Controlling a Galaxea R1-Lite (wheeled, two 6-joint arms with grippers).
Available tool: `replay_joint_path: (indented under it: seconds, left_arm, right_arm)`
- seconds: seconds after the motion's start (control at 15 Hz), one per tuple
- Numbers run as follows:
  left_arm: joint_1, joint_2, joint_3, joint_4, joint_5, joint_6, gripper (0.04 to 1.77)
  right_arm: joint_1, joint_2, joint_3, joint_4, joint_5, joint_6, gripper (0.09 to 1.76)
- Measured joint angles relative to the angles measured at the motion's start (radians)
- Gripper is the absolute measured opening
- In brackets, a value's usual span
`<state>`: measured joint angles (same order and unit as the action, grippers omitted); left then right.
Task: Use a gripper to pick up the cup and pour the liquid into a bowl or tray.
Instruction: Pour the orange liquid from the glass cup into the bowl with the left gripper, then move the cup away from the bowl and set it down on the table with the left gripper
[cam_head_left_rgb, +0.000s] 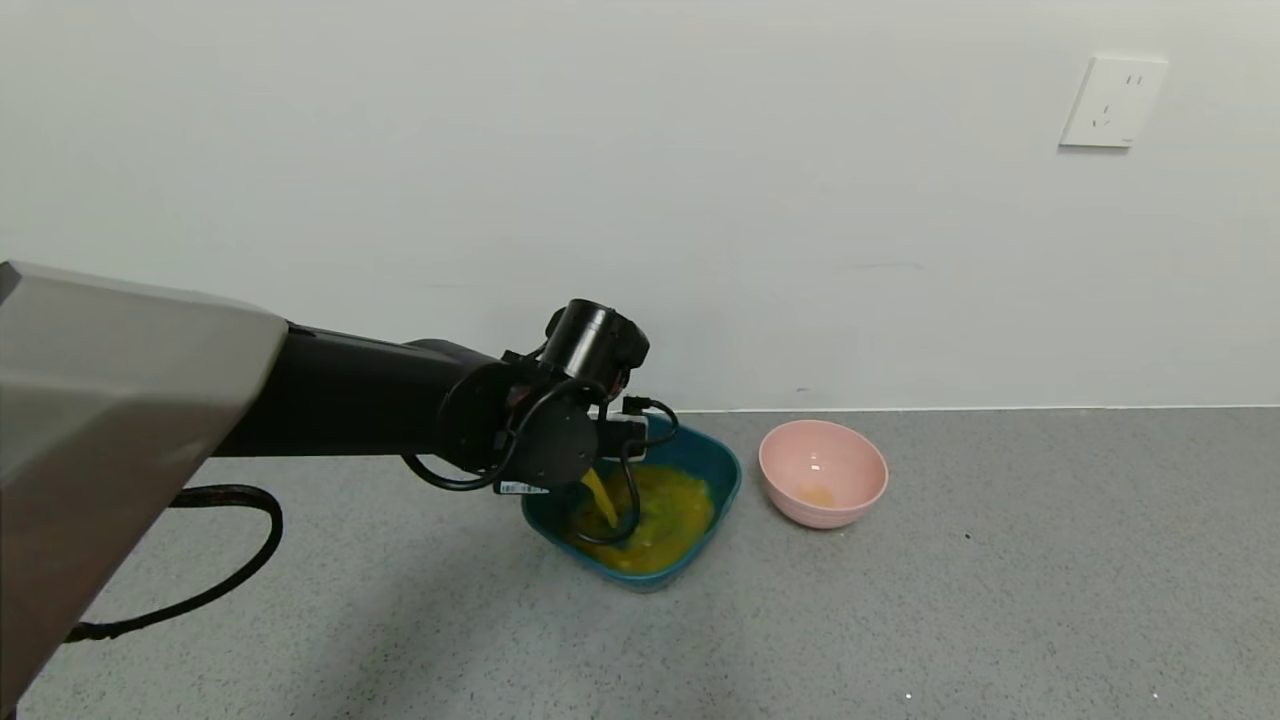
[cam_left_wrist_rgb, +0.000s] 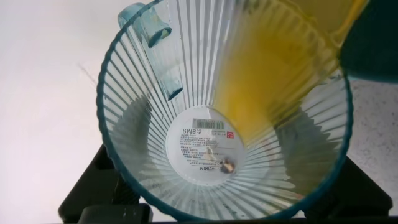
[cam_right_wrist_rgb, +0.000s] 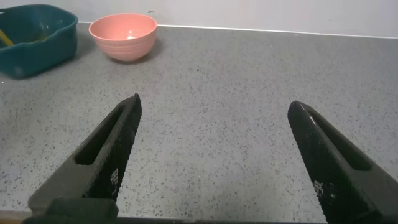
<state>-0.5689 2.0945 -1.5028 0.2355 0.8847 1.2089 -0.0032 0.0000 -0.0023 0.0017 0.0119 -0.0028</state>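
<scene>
My left gripper (cam_head_left_rgb: 608, 440) is shut on the cup (cam_left_wrist_rgb: 205, 93) and holds it tipped over the teal basin (cam_head_left_rgb: 728, 476). The left wrist view looks into the ribbed, translucent cup, down to its labelled base, with black fingers (cam_left_wrist_rgb: 93, 190) at either side. Orange-yellow liquid (cam_left_wrist_rgb: 267, 68) runs along the cup's wall to its rim. In the head view the wrist hides the cup; a stream of liquid (cam_head_left_rgb: 600, 497) falls into the orange pool in the basin. My right gripper (cam_right_wrist_rgb: 214, 106) is open and empty, well above the table, out of the head view.
A smaller pink bowl (cam_head_left_rgb: 822, 475) with a little orange liquid at its bottom stands just right of the basin, and shows in the right wrist view (cam_right_wrist_rgb: 122, 36) beside the basin (cam_right_wrist_rgb: 37, 43). A black cable (cam_head_left_rgb: 230, 560) loops at left. A wall rises just behind.
</scene>
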Motion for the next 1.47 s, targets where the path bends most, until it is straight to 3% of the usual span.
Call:
replay_joint_path:
  seconds: [0.4,0.73,1.27,1.47]
  left_arm:
    - [-0.017,0.001,-0.007,-0.003,0.077,0.146,1.31]
    - [-0.020,-0.002,-0.007,0.000,0.082,0.197,1.31]
    - [-0.027,-0.036,0.005,-0.016,0.061,0.137,1.31]
    - [-0.040,-0.039,0.000,-0.015,0.013,0.019,1.31]
  right_arm:
    - [0.000,0.000,0.000,0.000,0.000,0.000,1.71]
    - [0.000,0.000,0.000,0.000,0.000,0.000,1.71]
    - [0.000,0.000,0.000,0.000,0.000,0.000,1.71]
    - [0.000,0.000,0.000,0.000,0.000,0.000,1.71]
